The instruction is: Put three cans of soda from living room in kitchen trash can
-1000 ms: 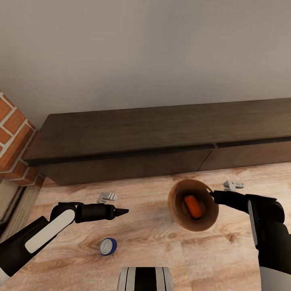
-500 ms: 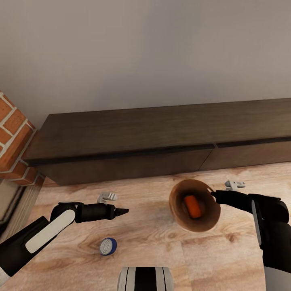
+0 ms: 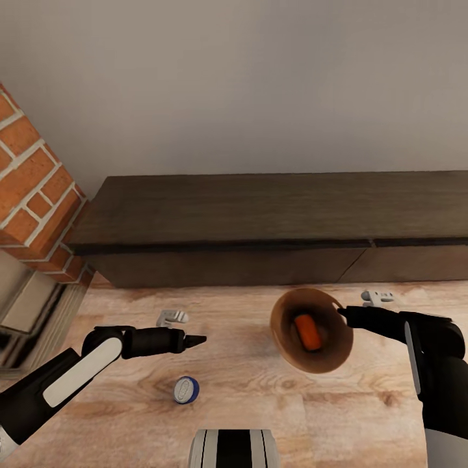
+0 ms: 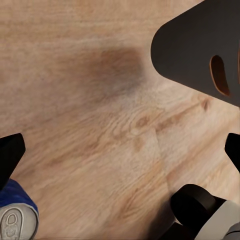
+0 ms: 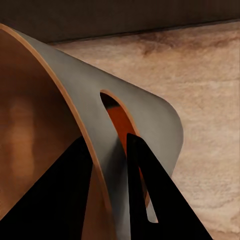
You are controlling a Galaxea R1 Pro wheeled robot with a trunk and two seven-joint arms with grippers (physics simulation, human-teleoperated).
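Bin: a round copper-brown bin (image 3: pixel 312 338) is held off the wood plank floor (image 3: pixel 260 390) in front of the robot, its open mouth tipped up toward the head camera; its grey outer wall and handle slot show in the right wrist view (image 5: pixel 145 125).
Orange can: one orange can (image 3: pixel 307 331) lies inside the bin on its dark bottom.
Blue can: a blue can (image 3: pixel 186 390) stands on the floor, grey top up, near the robot's base and well apart from the bin; it also shows at the edge of the left wrist view (image 4: pixel 15 215).
Right gripper: the right gripper (image 3: pixel 341 313) is clamped on the bin's rim, one finger inside the wall and one outside (image 5: pixel 150 200).
Left gripper: the left gripper (image 3: pixel 198 339) hangs above bare floor, beyond the blue can, its fingers spread wide and holding nothing.
Surroundings: a long, low dark wood cabinet (image 3: pixel 273 221) runs along the grey wall (image 3: pixel 247 84); a red brick chimney (image 3: pixel 32 195) stands to the left.
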